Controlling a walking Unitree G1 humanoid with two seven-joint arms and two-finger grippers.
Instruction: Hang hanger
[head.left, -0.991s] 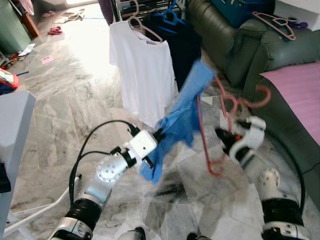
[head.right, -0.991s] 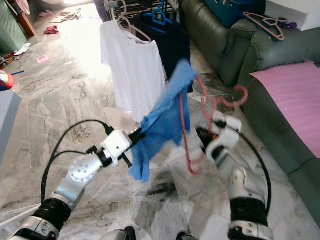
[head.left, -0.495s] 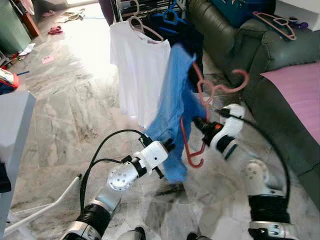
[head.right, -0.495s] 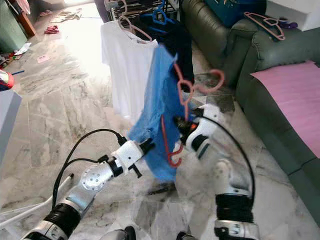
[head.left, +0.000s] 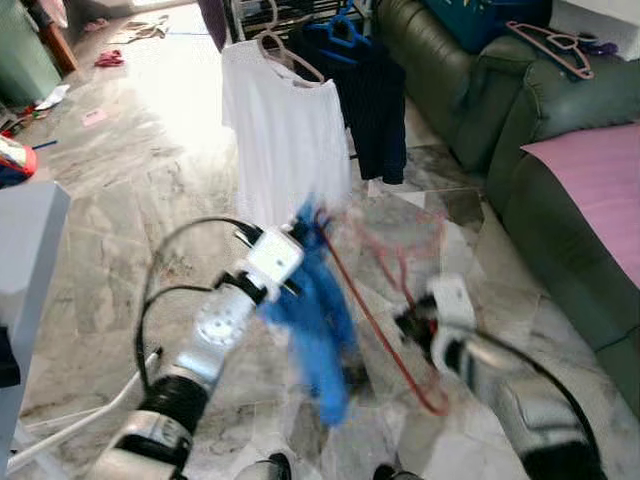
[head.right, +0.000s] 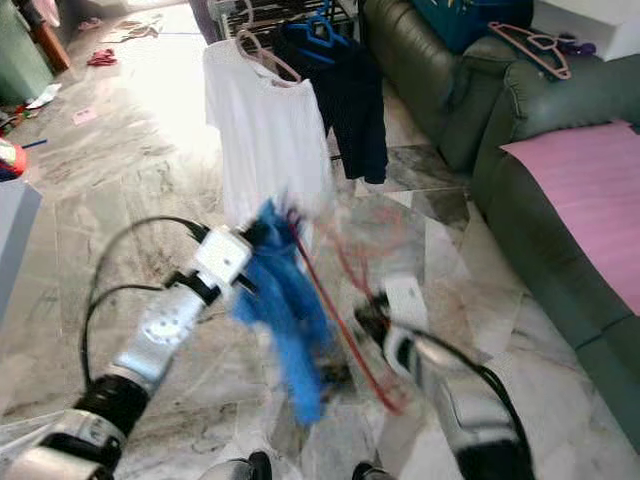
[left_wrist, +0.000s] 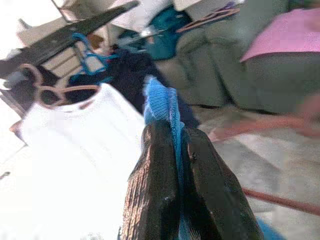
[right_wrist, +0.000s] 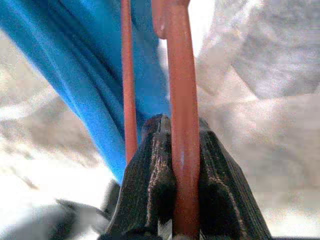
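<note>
Dropped right arm since before; left tool (left_wrist: 172, 150) pinches blue cloth (head.left: 318, 330), right tool (right_wrist: 172, 150) clamps hanger (head.left: 385, 310). Hook lost in motion blur.

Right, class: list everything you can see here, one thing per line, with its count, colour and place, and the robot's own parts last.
blue cloth: 1, blue, hanging from the left gripper
red hanger: 1, red, held by the right gripper, beside the blue cloth
white shirt: 1, white, on a pink hanger on the rack ahead
dark garment: 1, navy, on a blue hanger on the rack, right of the white shirt
sofa: 1, dark green, on the right
pink hanger: 1, pink, lying on the sofa top
pink sheet: 1, pink, on the sofa seat
floor: marble, grey
left gripper: 1, black, shut on the blue cloth
right gripper: 1, black, shut on the red hanger
</note>
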